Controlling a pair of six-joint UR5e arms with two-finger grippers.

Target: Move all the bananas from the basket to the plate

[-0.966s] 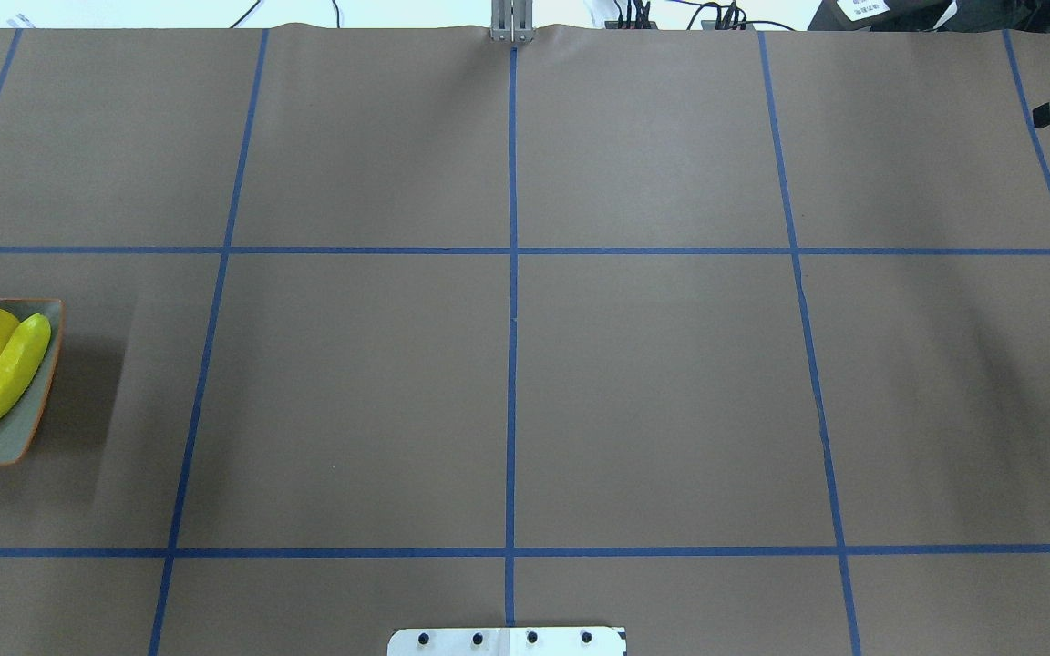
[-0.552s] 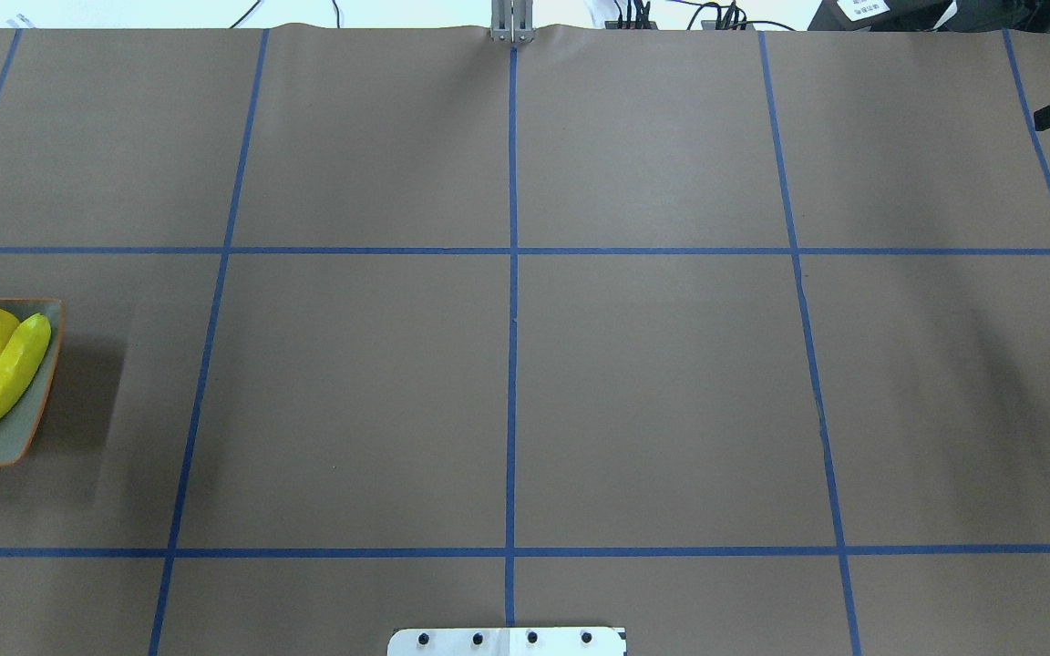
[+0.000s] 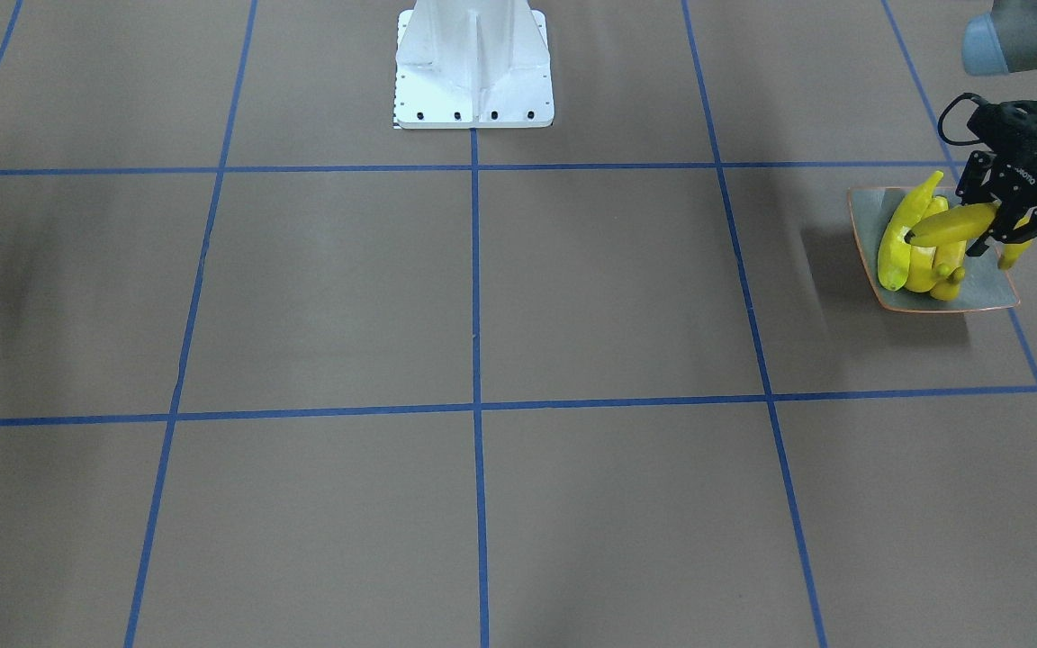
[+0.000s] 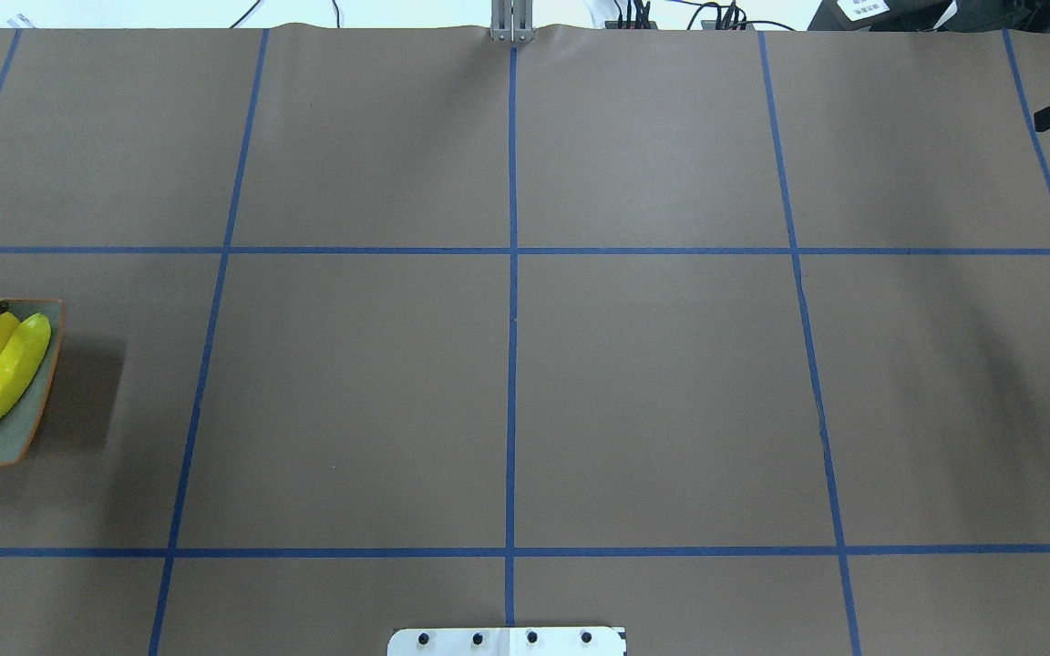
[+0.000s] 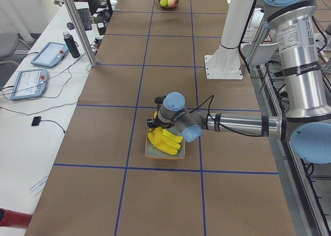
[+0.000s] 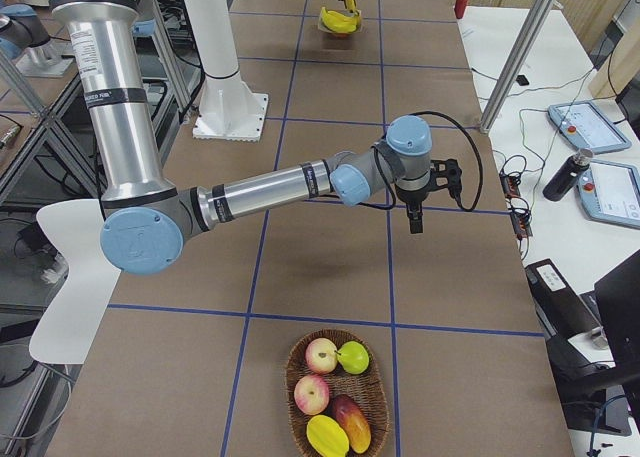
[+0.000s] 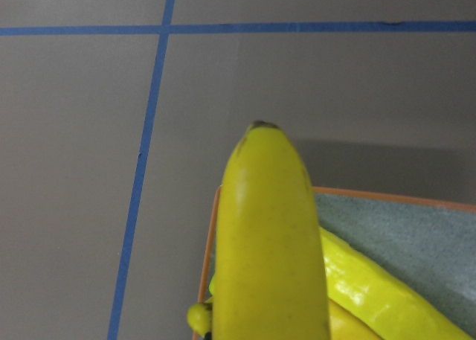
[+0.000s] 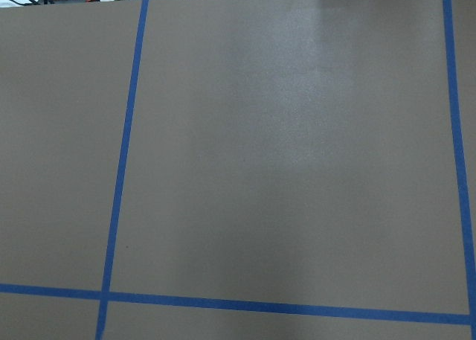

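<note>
L gripper (image 3: 997,236) clamped on one banana (image 3: 946,227) over plate (image 3: 987,290). Three more bananas (image 3: 895,247) lie there. R gripper (image 6: 415,213): open, empty.

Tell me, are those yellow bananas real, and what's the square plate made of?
The bright yellow curved bananas look like plastic: evenly coloured, smooth and shiny, hardly any marks. The square grey-green plate with the orange-brown rim looks like glazed ceramic, speckled and smooth, though it could be plastic too.

The bananas (image 3: 897,238) are yellow, the plate (image 3: 987,290) grey-green with orange-brown rim, the table (image 3: 608,288) brown, gridded blue.
</note>
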